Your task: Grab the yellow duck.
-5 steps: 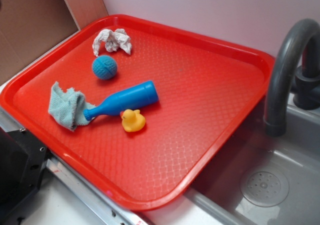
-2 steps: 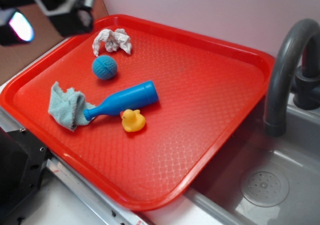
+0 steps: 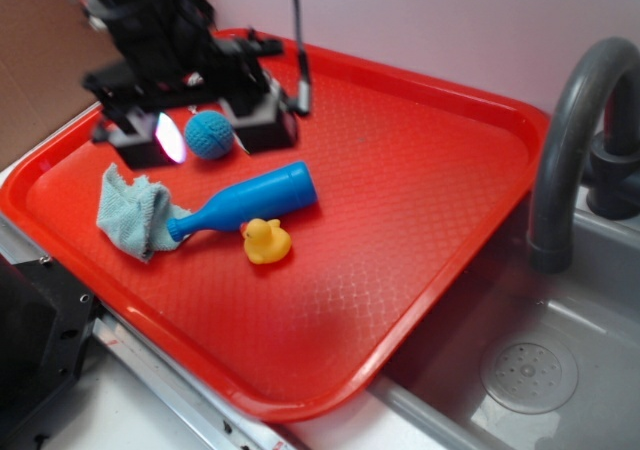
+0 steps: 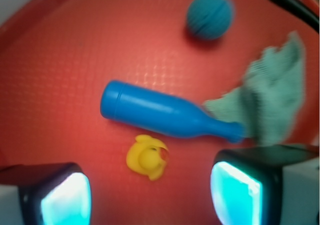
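Yellow and glossy, the duck (image 3: 266, 241) sits on the red tray (image 3: 420, 200), just beside the lying blue bottle (image 3: 245, 201) — untouched. The gripper (image 3: 197, 130) hovers over the blue knitted ball (image 3: 209, 134), jaws spread wide — holding nothing. A teal cloth (image 3: 131, 213) touches the bottle's neck.

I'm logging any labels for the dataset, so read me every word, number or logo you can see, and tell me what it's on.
None: no readable text in either view. The blue bottle, yellow duck, blue ball, cloth and red tray are all plain, and the wrist view is blurred.
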Tool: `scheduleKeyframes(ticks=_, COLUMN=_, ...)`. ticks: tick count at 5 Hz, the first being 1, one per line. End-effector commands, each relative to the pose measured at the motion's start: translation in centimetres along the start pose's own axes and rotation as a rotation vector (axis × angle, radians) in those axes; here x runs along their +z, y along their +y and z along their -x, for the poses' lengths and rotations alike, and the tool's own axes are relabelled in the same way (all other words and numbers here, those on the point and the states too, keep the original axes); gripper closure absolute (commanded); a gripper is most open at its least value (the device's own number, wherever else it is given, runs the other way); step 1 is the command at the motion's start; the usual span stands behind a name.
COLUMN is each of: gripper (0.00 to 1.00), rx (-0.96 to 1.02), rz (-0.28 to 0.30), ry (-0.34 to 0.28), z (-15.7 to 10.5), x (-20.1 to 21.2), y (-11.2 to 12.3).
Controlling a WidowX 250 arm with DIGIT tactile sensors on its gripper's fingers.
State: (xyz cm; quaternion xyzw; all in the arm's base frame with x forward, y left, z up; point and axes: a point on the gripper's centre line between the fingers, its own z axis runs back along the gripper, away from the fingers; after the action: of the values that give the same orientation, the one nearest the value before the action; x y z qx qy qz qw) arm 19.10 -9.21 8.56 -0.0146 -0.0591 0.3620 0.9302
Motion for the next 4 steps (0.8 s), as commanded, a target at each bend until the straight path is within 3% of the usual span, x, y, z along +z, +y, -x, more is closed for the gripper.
scheduleKeyframes(ticks=1, gripper=0.0, rx=-0.008, rz=0.013, ry=0.008, z=-0.1, x=-3.1, y=-0.4)
scheduleKeyframes(ticks=2, gripper=0.0, rx=-0.022, rz=0.033, ry=0.072, z=0.0, x=-4.9, y=-0.2)
scheduleKeyframes(ticks=3, gripper=0.0, rx=-0.053, rz=0.095, ry=0.165, z=0.4, x=-6.5, y=-0.4)
scheduleKeyframes(ticks=4, gripper=0.0, rx=-0.049, rz=0.062, ry=0.145, z=0.4, x=-7.1, y=-0.3)
